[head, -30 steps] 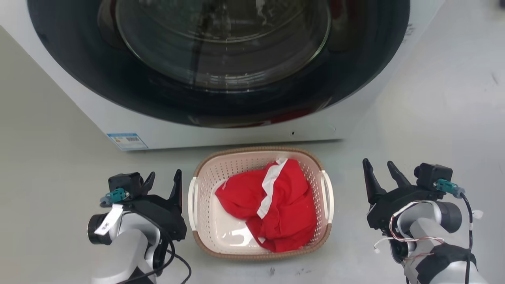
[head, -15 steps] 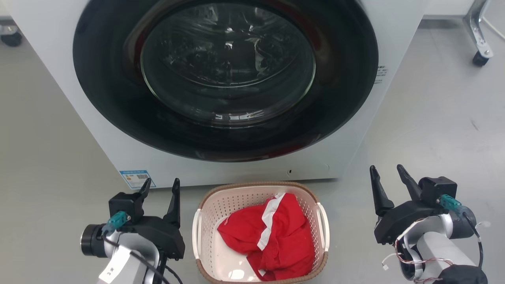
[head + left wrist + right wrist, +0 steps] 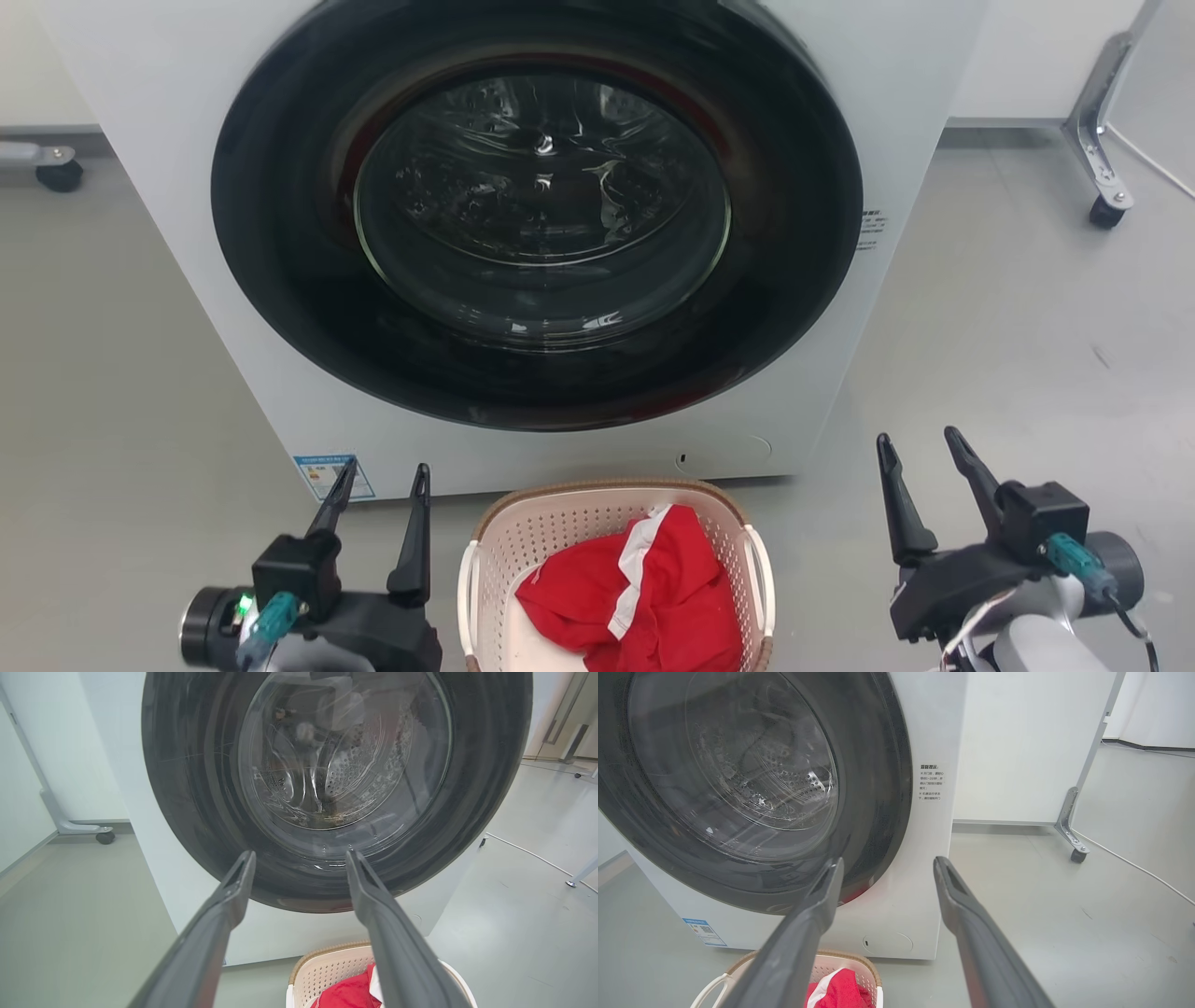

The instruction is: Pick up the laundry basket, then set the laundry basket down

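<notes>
Flanking, in the head view, the laundry basket (image 3: 560,532) on the floor at 6 o'clock below the washing machine (image 3: 541,205), left gripper (image 3: 386,467) and right gripper (image 3: 917,436) gape empty, likely staged for its handles; the left wrist view puts the basket at 5 o'clock, the right wrist view at 7.

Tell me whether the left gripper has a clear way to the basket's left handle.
Probably yes. The left gripper is open and empty, close beside the laundry basket, and nothing stands between it and the white handle on that side.
</notes>
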### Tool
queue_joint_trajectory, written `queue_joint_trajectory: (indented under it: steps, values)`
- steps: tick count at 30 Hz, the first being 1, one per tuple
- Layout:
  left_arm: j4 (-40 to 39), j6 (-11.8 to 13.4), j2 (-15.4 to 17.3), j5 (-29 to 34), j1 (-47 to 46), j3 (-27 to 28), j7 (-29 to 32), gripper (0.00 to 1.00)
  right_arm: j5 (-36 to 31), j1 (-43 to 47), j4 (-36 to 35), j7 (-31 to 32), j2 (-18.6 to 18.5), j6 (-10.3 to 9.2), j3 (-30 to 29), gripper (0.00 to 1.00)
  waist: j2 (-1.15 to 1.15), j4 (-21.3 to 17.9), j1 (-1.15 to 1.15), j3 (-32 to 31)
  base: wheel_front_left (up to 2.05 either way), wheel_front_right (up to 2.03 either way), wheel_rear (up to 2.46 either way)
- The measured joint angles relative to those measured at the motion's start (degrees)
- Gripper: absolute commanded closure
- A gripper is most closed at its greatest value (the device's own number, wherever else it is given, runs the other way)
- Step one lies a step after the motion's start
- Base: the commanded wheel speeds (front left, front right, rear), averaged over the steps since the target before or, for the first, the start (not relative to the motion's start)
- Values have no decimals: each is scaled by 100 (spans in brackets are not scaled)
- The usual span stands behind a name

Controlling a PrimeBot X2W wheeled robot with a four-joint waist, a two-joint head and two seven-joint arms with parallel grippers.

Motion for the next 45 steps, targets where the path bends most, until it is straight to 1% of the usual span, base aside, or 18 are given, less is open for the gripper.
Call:
queue_joint_trajectory:
  steps: [5, 16, 24, 26, 30, 45]
  values:
    - [-410, 94, 24, 45, 425, 111, 0, 0, -78, 417, -314, -1, -36, -99, -119, 0, 0, -6, 0, -130, 0, 0, 0]
    - [-846, 171, 32, 69, 1022, 248, 0, 0, -258, 1145, -857, -1, -74, -193, -398, 0, 1, 27, 1, -271, 0, 0, 0]
    - [-969, 189, 31, 69, 1203, 325, 0, 0, -380, 1383, -1099, -1, -68, -201, -505, 0, 1, 24, 1, -285, 0, 0, 0]
    - [-985, 189, 27, 69, 1234, 325, 0, 0, -388, 1418, -1126, -1, -67, -243, -543, 0, 1, 22, 1, -284, 0, 0, 0]
    - [-1017, 191, 29, 69, 1234, 353, 3, 0, -432, 1444, -1235, -1, -56, -243, -609, 0, 1, 17, 1, -279, 0, 0, 0]
    - [-1117, 197, 20, 94, 1237, 391, 152, 0, -635, 1524, -1377, -1, -12, -244, -743, 0, 1, 22, 1, -248, 0, 0, 0]
